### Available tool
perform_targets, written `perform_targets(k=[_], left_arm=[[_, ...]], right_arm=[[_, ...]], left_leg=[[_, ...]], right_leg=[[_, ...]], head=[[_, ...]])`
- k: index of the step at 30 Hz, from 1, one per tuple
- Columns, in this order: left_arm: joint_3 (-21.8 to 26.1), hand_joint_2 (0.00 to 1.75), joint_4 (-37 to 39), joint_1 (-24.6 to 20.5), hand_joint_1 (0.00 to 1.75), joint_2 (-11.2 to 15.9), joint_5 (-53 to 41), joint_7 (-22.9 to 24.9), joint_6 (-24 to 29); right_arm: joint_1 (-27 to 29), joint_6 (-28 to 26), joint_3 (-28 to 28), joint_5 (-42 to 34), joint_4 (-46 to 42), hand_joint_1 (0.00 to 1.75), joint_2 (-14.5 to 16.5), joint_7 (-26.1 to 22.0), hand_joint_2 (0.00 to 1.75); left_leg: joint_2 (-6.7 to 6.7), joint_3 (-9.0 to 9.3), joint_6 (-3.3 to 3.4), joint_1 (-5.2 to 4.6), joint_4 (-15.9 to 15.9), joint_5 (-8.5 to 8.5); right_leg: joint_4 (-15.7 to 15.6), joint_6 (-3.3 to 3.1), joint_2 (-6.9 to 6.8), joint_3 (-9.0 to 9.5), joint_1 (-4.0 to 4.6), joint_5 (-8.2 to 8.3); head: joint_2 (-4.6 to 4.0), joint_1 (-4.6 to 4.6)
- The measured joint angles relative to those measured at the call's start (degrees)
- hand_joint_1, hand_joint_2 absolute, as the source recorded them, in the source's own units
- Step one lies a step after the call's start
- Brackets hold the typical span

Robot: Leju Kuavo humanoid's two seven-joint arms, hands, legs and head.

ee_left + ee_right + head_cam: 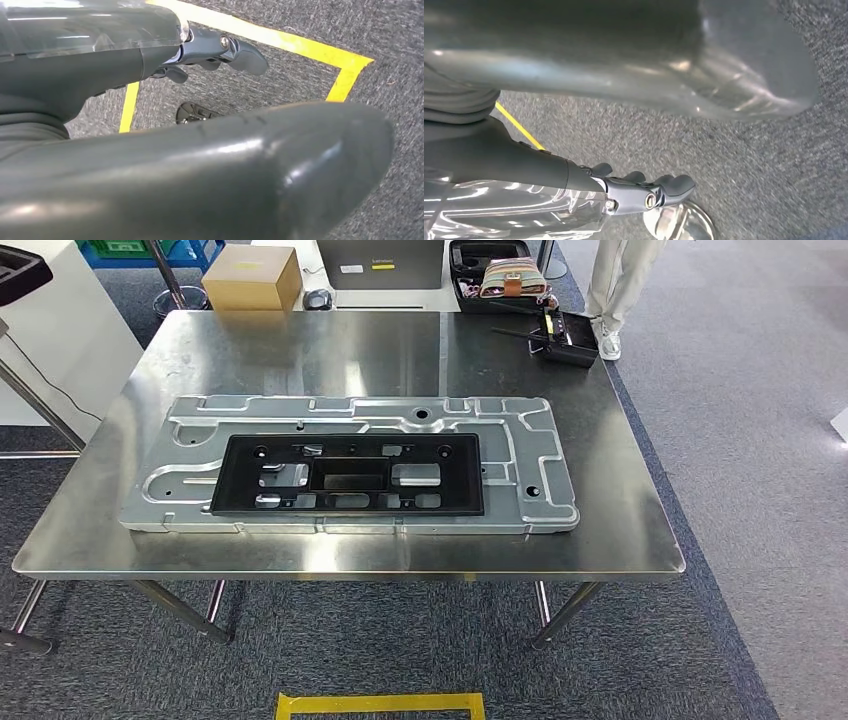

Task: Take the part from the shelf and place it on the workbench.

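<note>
Head view: the black plastic frame part (347, 476) lies flat on the stamped silver panel (520, 450), centred on the steel workbench (620, 530). Left hand (210, 50) hangs over carpet, fingers loosely apart, holding nothing. Right hand (644, 192) looks the same, though it's blurry.

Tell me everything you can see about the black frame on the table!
The black frame is a flat, matte rectangle that looks like plastic. It has one long opening in its middle, smaller cutouts around it and little round holes near the far edge. Through the openings silver metal shows. It lies flat on a bigger silver metal plate, which sits on the shiny steel table. Nothing else touches it.
</note>
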Motion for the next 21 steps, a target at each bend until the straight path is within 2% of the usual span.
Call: perform_targets(k=[10,15,21], left_arm=[[-1.12,0.00,-0.01,-0.19,0.00,0.00,-1.59,-0.09,-0.09],[-3.90,0.00,-0.02,-1.06,0.00,0.02,-4.43,-0.92,-1.82],[-5.05,0.00,-0.02,-1.14,0.00,0.07,-5.07,-0.34,-2.22]], right_arm=[[-0.02,2.20,-0.09,-0.84,0.06,0.00,0.34,0.47,0.00],[-0.01,3.21,0.17,2.17,0.43,0.00,2.81,4.41,0.00],[0.00,3.68,0.91,3.93,0.57,0.00,3.77,5.36,0.00]], left_leg=[[0.00,0.00,0.00,0.00,0.00,0.00],[0.00,0.01,0.00,0.00,-0.01,0.00],[0.00,0.00,0.01,-0.07,0.05,-0.03]], right_leg=[[0.00,0.00,0.00,0.00,0.00,0.00],[0.00,0.00,0.00,0.00,0.00,0.00],[-0.02,0.02,0.00,0.04,-0.10,0.01]], head=[[0.00,0.00],[0.00,0.00],[0.00,0.00]])
